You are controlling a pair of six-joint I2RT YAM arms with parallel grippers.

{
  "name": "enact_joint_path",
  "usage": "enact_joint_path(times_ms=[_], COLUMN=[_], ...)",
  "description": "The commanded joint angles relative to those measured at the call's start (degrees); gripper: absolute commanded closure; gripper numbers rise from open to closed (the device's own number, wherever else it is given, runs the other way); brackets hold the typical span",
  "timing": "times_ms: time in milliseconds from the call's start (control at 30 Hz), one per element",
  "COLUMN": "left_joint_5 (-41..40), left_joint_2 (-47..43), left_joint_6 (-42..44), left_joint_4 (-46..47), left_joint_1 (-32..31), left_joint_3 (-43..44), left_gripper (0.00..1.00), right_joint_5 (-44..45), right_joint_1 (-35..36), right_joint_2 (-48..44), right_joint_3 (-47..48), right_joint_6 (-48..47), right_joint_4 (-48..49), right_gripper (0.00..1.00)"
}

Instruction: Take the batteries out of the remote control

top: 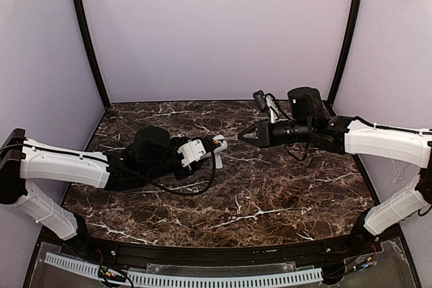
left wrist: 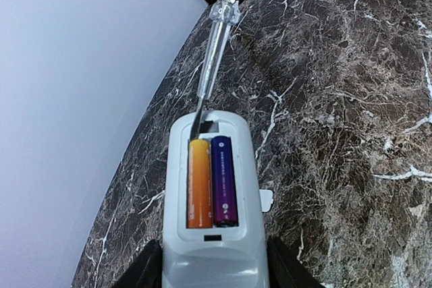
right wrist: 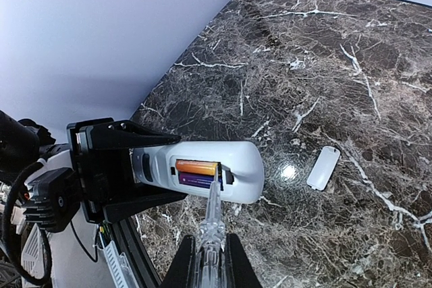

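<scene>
Holds the remote control in the left gripper, jaws pinched on its long sides, seemingly clear of the table, with the open bay facing up. Keeps orange battery and purple battery seated side by side in that bay. Sets a thin tool tip at the orange battery's far end. Clamps the tool's clear handle in the right gripper, jaws nearly together. Leaves the white cover flat on the marble. Expect light, smooth, roll-prone cells: lever at the end, then pinch mid-length.
</scene>
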Motion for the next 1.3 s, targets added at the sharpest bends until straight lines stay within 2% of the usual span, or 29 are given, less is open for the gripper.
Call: enact_joint_path(times_ms=[0,333,1267], left_joint_5=[4.14,6.34,6.32], left_joint_2=[-1.94,-0.93,2.09], left_joint_6=[-0.19,-0.39,-1.08], left_joint_4=[2.53,1.16,-0.87], left_joint_1=[-0.30,-0.26,-0.19], left_joint_3=[-0.11,0.36,1.73], left_gripper=[1.00,1.00,1.00], right_joint_5=[-10.43,-11.46,-14.28], right_joint_1=[1.51,1.55,1.67], right_joint_2=[-0.43,-0.05,0.22], right_joint_3=[-0.55,-0.80,-0.85], right_joint_6=[1.05,0.97,2.60], right_joint_4=[5.06,5.19,6.42], right_gripper=[1.00,1.00,1.00])
